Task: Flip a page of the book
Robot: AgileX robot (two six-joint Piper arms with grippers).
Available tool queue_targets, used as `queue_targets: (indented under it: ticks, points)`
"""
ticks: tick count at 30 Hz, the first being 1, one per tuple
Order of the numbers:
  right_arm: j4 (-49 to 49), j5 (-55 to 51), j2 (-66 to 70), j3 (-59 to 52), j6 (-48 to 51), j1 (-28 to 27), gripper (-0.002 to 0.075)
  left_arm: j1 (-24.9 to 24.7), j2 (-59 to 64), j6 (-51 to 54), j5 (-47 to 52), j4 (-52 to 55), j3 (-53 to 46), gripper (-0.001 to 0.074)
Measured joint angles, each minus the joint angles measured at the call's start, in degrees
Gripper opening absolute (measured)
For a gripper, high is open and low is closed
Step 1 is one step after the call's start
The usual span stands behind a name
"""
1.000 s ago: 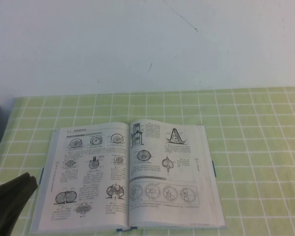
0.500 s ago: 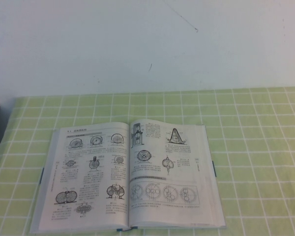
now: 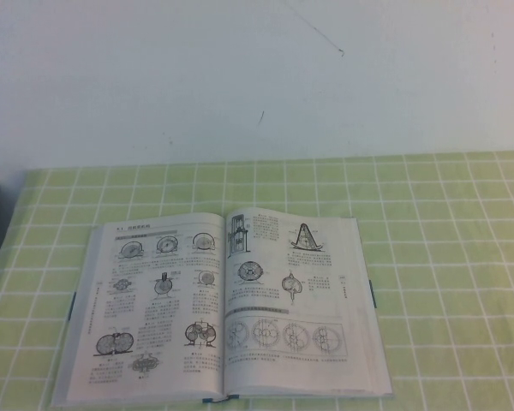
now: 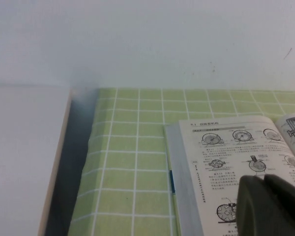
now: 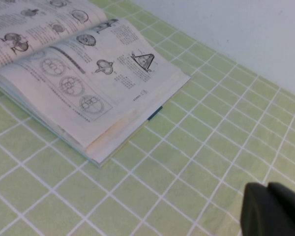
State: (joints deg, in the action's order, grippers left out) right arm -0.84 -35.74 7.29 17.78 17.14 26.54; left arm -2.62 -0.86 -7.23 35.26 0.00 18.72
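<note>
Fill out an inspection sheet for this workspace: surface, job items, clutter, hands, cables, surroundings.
Surface: table under a green checked cloth, white grid lines, lying flat.
Job's things: the book lies open and flat, diagram pages up, thin blue cover edge showing; the right-hand page lies flat, not lifted.
Clutter: nothing seen on the cloth besides the book.
Hands: left hand sits near the book's left page edge, out of the high view, shut; right hand shut, hangs over bare cloth to the right of the book, holding nothing.
Cables: nothing seen.
Surroundings: plain white wall behind the table; a pale panel beside the table's left edge.
</note>
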Motion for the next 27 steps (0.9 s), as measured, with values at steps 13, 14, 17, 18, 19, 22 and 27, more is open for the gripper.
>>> queue_targets:
  ticks: [13, 14, 17, 18, 19, 22, 27]
  points:
    - [0.0, 0.0, 0.0, 0.0, 0.0, 0.0, -0.0002, 0.0, 0.0, 0.1, -23.77, 0.0, -17.56, -0.0003]
    - [0.03, 0.0, 0.0, 0.0, 0.0, 0.0, -0.0002, 0.0, 0.0, 0.1, -23.77, 0.0, -18.95, -0.0003]
    - [0.03, 0.0, 0.0, 0.0, 0.0, 0.0, -0.0002, 0.0, 0.0, 0.41, -20.09, -0.52, -19.99, -0.0003]
    - [0.03, 0.0, 0.0, 0.0, 0.0, 0.0, -0.0002, 0.0, 0.0, 0.77, -18.27, -0.81, -19.99, -0.0003]
    - [0.03, 0.0, 0.0, 0.0, 0.0, 0.0, -0.0002, 0.0, 0.0, 1.53, -17.68, -0.88, -19.99, -0.0003]
    - [0.03, 0.0, 0.0, 0.0, 0.0, 0.0, -0.0002, 0.0, 0.0, 4.46, -17.56, -1.13, -19.99, -0.0003]
    - [0.03, 0.0, 0.0, 0.0, 0.0, 0.0, -0.0002, -0.36, 0.0, 5.2, -17.43, -1.47, -19.99, -0.0003]
